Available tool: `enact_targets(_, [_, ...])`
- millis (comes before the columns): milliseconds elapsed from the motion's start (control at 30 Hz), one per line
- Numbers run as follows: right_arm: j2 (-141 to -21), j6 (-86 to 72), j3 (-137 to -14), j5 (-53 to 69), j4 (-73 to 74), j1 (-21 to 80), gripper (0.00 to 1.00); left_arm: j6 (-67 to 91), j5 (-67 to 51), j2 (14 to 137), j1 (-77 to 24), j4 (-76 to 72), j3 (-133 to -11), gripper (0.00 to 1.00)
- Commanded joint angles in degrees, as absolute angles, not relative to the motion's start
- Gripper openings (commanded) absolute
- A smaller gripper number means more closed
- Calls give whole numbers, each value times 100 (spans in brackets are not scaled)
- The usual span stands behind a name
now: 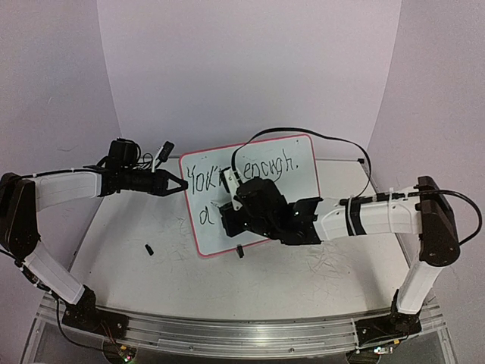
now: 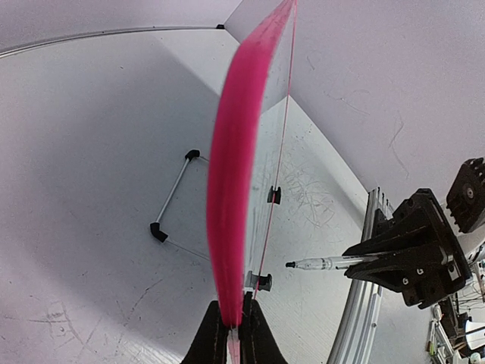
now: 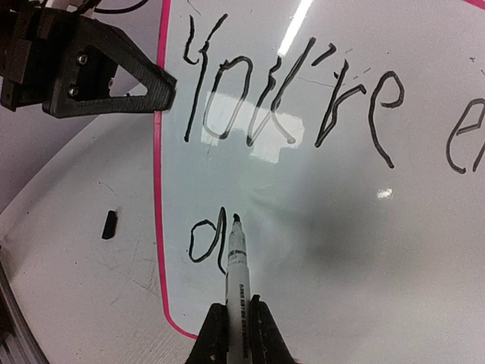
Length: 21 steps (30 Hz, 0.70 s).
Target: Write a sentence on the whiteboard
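The right gripper [image 3: 235,322], clamped on the marker [image 3: 236,262], aims it straight ahead at the whiteboard [image 3: 364,250], tip just right of the "a" opening line two of the sentence [image 3: 333,102], bare board lying rightward, while the left gripper [image 2: 233,334] pinches the rim.

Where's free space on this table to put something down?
Bare: the table strip between the whiteboard and the near rail, right of the small black piece. Crowded: the whiteboard's left rim, clamped by the left claw, and its front, where the right claw holds the marker.
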<state>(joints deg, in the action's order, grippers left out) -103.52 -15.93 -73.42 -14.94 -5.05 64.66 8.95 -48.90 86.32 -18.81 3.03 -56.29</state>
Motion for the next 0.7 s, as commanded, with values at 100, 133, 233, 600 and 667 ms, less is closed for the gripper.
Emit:
enact_targets(100, [-10670, -1472, -7852, -1885, -669, 6431, 0, 692, -4932, 8596, -1986, 272, -5790, 0])
enact_targets(133, [-10691, -1480, -7864, -1872, -663, 6420, 0, 687, -4936, 8591, -1986, 280, -5784, 0])
enact_targets(233, [-10776, -1509, -7891, -1881, -651, 6412, 0, 684, -4931, 8594, -1991, 281, -5777, 0])
enact_targets(600, [-10756, -1693, -7692, -1806, -348, 6420, 0, 673, -4917, 8570, -1986, 290, -5788, 0])
enact_targets(667, [-10733, -1751, -7614, -1758, -329, 6433, 0, 671, -4921, 8569, -1986, 290, -5787, 0])
